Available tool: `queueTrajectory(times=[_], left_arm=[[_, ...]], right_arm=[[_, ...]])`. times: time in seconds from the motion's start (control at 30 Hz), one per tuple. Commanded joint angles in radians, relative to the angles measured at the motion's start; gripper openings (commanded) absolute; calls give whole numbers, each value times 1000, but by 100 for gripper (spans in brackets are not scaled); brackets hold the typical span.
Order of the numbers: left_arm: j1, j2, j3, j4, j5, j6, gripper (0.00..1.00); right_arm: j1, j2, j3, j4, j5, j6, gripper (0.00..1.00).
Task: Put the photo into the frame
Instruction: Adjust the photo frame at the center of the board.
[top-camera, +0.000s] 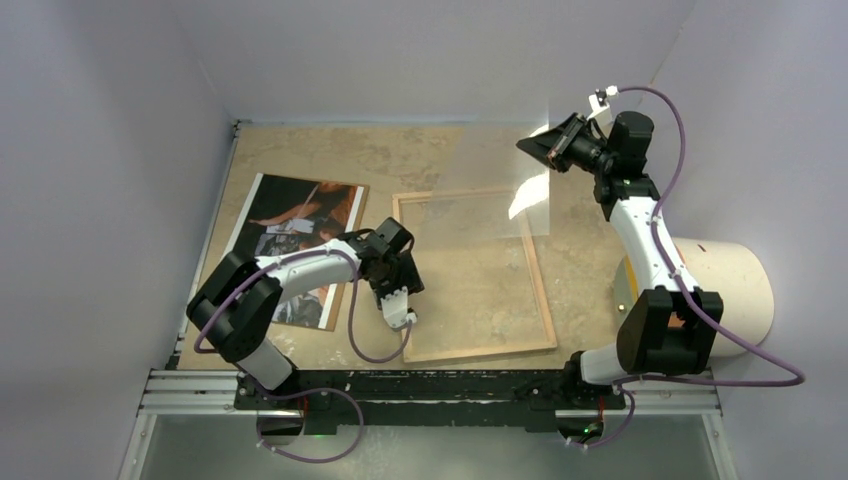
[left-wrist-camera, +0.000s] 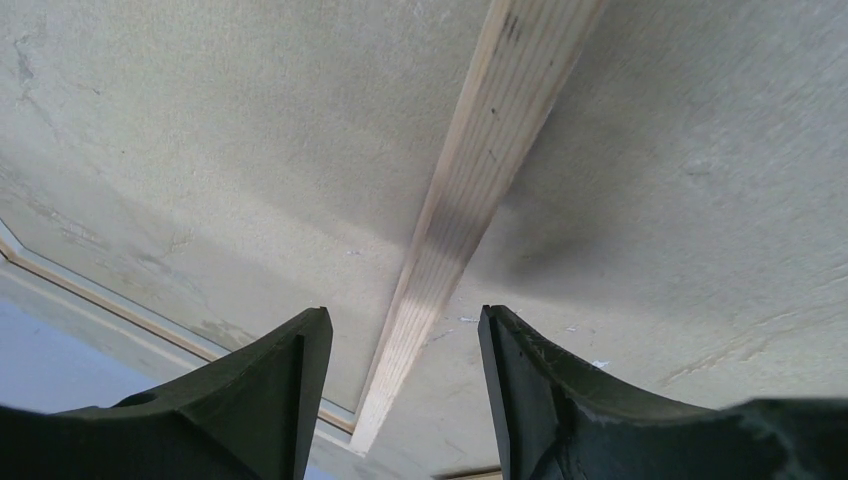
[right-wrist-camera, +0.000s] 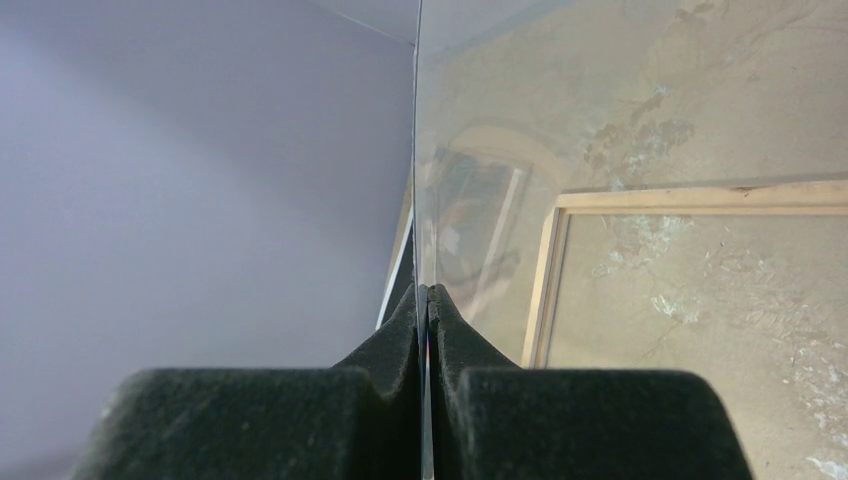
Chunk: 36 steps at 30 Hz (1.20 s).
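Note:
The photo (top-camera: 296, 222), dark with orange-brown patches and a white border, lies flat at the left of the table. The frame (top-camera: 541, 290) lies wood side up in the middle. My left gripper (top-camera: 402, 306) hovers low over the middle of the frame's left rail. In the left wrist view that rail (left-wrist-camera: 452, 225) runs between the open jaws of the left gripper (left-wrist-camera: 404, 330), touching neither finger. My right gripper (top-camera: 543, 150) is raised at the back right, shut on a clear sheet (top-camera: 495, 180) that hangs tilted over the frame's far edge. That sheet (right-wrist-camera: 418, 180) shows edge-on in the right gripper (right-wrist-camera: 428, 291).
A brown backing board (top-camera: 359, 210) shows under the photo's right edge. A cream cylinder (top-camera: 735, 285) lies at the right beside the right arm. Purple walls close in on three sides. A metal rail (top-camera: 440, 395) carries both arm bases along the near edge.

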Motion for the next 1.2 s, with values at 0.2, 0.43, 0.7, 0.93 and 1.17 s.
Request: queueTrajectory(times=[0.2, 0.43, 0.7, 0.93, 1.17], left_arm=[[53, 170, 166, -162, -54, 326, 54], [48, 254, 243, -249, -143, 103, 37], [50, 203, 182, -276, -149, -309, 25], [17, 200, 176, -252, -79, -629, 27], [-65, 289, 320, -287, 34, -955, 31]], right_arm=[[-11, -38, 47, 37, -7, 25, 0], [-16, -37, 40, 42, -10, 31, 0], [-16, -32, 24, 73, -3, 49, 0], [-16, -47, 14, 77, 14, 52, 0], [-16, -48, 7, 77, 32, 53, 0]])
